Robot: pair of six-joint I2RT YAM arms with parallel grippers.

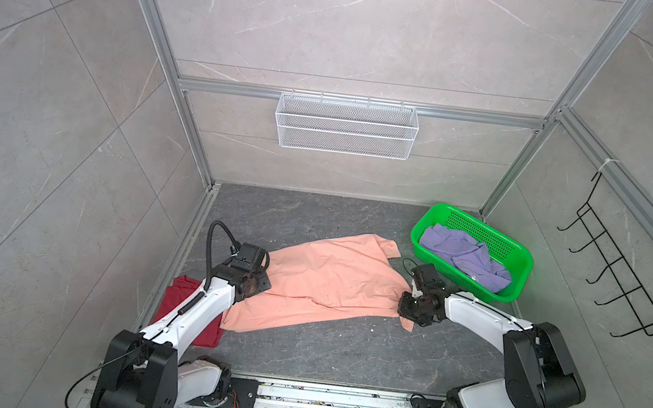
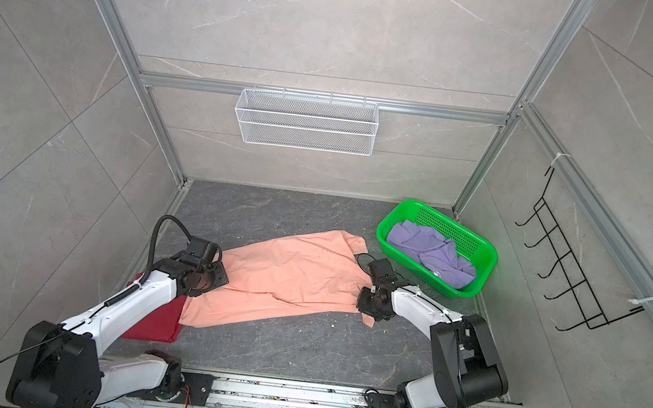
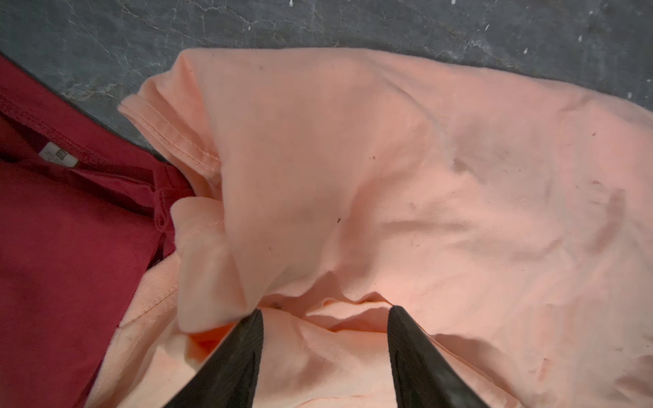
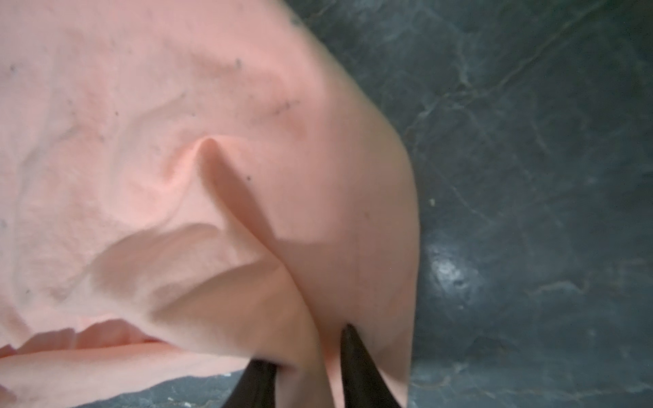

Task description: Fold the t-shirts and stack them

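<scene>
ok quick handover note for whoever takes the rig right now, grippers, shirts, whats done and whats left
Left gripper: open, jaws apart just above the peach t-shirt, gripping nothing.
Right gripper: shut on a fold at the opposite end of the peach t-shirt.
Peach t-shirt: spread wrinkled across the middle of the table, not folded.
Dark red t-shirt: lies flat at the front left, partly under the left arm; looks folded.
Lavender t-shirt: bunched in the green basket at the back right.
Left to do: fold the peach one, stack it on the red, then take out, fold and stack the lavender.
</scene>
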